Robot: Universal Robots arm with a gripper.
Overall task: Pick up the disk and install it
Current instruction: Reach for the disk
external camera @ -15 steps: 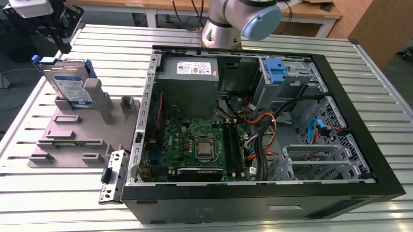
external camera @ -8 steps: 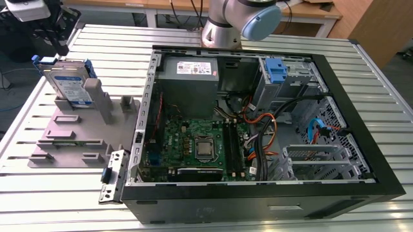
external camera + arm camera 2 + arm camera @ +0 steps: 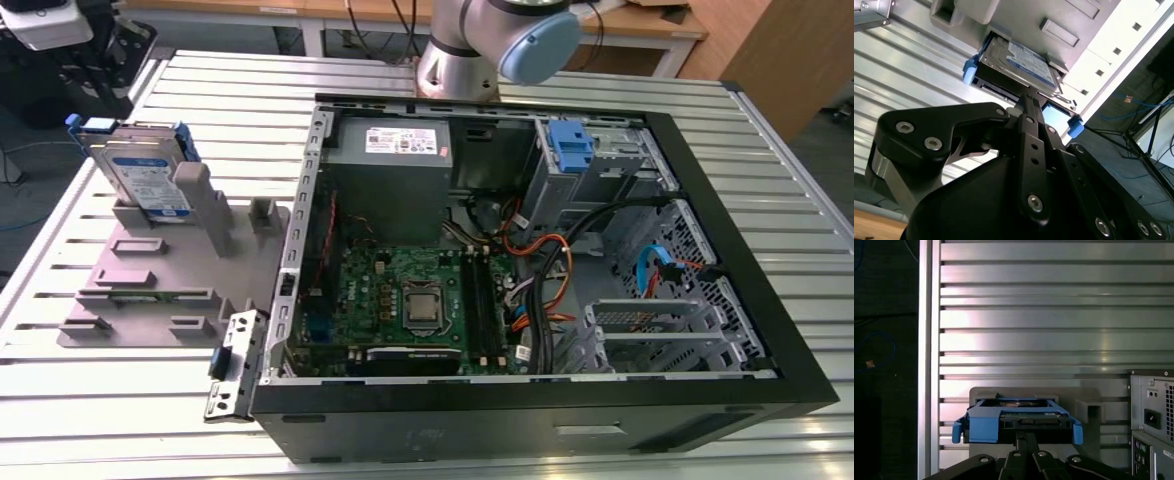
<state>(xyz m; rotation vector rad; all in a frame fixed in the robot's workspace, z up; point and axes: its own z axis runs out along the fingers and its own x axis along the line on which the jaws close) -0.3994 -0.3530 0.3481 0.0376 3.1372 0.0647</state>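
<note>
The disk (image 3: 140,170) stands on edge in a grey holder (image 3: 147,270) on the slatted table, at the exterior view's left. It is silver-grey with a white-and-blue label and blue carrier rails. Both wrist views look down on the disk (image 3: 1024,62) (image 3: 1019,420) from above. My gripper (image 3: 1029,96) (image 3: 1023,438) hangs over it, its black fingers pressed together with nothing between them. Their tips line up with the disk's upper edge, and no contact shows.
An open black computer case (image 3: 747,250) lies to the exterior view's right of the holder. Inside are a grey power-supply box (image 3: 394,170), a green motherboard (image 3: 414,290), loose cables and a drive cage with a blue latch (image 3: 571,150). The arm's base (image 3: 461,60) stands behind the case. A metal bracket (image 3: 230,365) lies by the case's front corner.
</note>
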